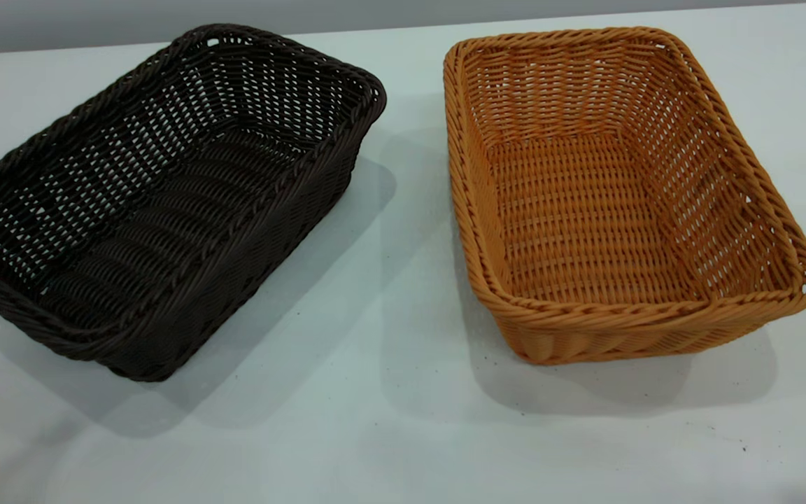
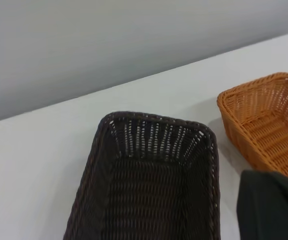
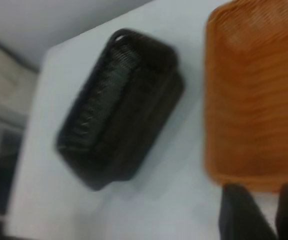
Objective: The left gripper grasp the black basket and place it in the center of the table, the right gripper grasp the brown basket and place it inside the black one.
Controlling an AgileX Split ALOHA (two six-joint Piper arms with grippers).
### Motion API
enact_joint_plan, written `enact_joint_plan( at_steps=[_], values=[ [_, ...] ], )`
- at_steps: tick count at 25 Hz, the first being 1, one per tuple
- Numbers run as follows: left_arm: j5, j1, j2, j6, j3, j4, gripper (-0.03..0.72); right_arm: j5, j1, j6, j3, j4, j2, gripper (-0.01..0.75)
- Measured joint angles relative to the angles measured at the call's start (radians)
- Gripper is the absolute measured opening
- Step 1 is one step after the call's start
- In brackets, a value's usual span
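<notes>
Neither gripper shows in my exterior view. My right gripper [image 3: 264, 212] hangs released, fingers apart, just beside the brown basket [image 1: 613, 203]; whether my left gripper [image 2: 271, 207] is parted or clenched, I cannot tell. Both baskets sit upright and apart on the table [image 1: 403, 420], the black basket [image 1: 158, 203] on the left.
</notes>
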Motion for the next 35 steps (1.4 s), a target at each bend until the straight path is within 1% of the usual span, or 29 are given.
enact_joint_plan(
  at_steps=[4,7,10,12,14,19,24,27,35],
  values=[
    [-0.034,0.0,0.12,0.161,0.0,-0.123,0.143,0.007,0.0,0.075,0.004,0.114,0.106,0.35],
    [-0.073,0.0,0.18,0.275,0.0,-0.207,0.246,0.013,0.0,0.176,0.004,0.132,0.18,0.434],
    [-0.121,0.0,0.217,0.359,0.001,-0.263,0.328,0.023,0.0,0.3,0.004,0.132,0.256,0.47],
    [-0.138,0.0,0.237,0.382,0.001,-0.27,0.362,0.023,0.0,0.374,0.004,0.132,0.313,0.476],
    [-0.144,0.0,0.254,0.382,0.001,-0.269,0.375,0.024,0.0,0.447,0.004,0.136,0.366,0.477],
    [-0.144,0.0,0.29,0.382,0.003,-0.268,0.381,0.045,0.0,0.619,0.003,0.15,0.506,0.478],
    [-0.144,0.0,0.322,0.381,0.003,-0.268,0.382,0.026,0.008,0.666,0.003,0.198,0.631,0.478],
    [-0.153,0.0,0.34,0.381,0.003,-0.267,0.382,-0.026,0.06,0.67,0.003,0.207,0.7,0.478],
    [-0.178,0.001,0.359,0.381,0.003,-0.267,0.382,-0.246,0.312,0.716,0.003,0.345,0.886,0.478]
  ],
)
